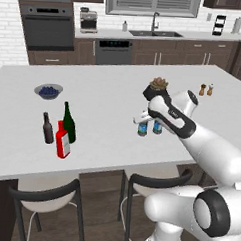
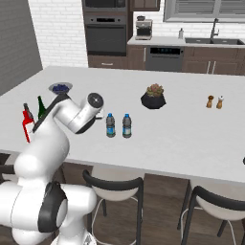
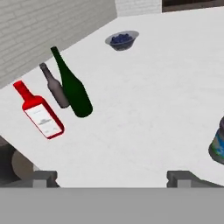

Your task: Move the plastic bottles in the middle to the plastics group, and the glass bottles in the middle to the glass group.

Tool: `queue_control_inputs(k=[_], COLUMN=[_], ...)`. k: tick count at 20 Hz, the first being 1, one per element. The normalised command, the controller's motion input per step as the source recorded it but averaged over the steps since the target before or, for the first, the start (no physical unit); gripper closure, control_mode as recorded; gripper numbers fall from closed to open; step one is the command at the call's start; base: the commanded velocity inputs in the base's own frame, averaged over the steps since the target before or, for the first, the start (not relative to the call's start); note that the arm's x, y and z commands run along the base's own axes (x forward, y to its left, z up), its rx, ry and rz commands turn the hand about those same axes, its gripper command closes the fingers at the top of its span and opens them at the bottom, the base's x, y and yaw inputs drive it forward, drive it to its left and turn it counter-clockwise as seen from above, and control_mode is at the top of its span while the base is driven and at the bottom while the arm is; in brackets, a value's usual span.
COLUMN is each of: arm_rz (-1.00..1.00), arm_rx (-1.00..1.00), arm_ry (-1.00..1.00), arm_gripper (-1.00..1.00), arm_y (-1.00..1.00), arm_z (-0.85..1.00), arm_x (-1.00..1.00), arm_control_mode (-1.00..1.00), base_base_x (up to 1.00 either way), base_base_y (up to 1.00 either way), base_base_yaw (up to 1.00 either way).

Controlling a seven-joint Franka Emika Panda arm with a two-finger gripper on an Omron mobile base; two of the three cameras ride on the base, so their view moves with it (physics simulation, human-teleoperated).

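We see the island (image 1: 115,157) as a smooth white top, so anything standing on it could slide if nudged. At its left end the glass group stands upright: the green wine bottle (image 1: 69,123), tallest and probably heaviest, with the red bottle (image 1: 63,139) just in front of it, with a clear gap between them, and the brown bottle (image 1: 48,128) just beside them. All three are rigid, slick and breakable, so we would take any of them low on the body, not by the neck; the red one has flat sides that suit the pads. It already sits with the glass, so we judge that half of the sorting done. Nearer the middle stand the two water bottles, both blue-labelled, upright and close side by side. We expect them to be light, thin-walled and easy to tip or squash, so a gentle hold at mid-height around the label seems best. Our gripper (image 3: 111,177) is spread wide and holds nothing; its fingertips (image 3: 43,178) hang above bare counter, with one water bottle just off to one side at the edge of the hand view and the glass group well apart. A bowl (image 1: 48,91) sits farther back
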Motion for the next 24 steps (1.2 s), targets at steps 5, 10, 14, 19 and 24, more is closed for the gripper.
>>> queue_control_inputs(k=[5,10,14,19,24], arm_rz=[0.01,0.00,0.00,0.00,0.00], arm_rx=[0.00,0.00,0.00,0.00,0.00], arm_ry=[-0.01,-0.03,-0.04,-0.06,-0.03], arm_gripper=[-1.00,-1.00,-1.00,-1.00,-1.00], arm_y=[-0.72,-0.76,-0.68,-0.29,-0.24], arm_z=[-0.02,-0.01,0.00,0.00,0.00], arm_x=[0.00,0.02,0.04,0.06,0.23], arm_control_mode=[-1.00,-1.00,-1.00,-1.00,-1.00], base_base_x=[0.00,0.00,0.00,0.00,0.00], base_base_y=[0.00,0.00,0.00,0.00,0.00], base_base_yaw=[0.00,0.00,0.00,0.00,0.00])
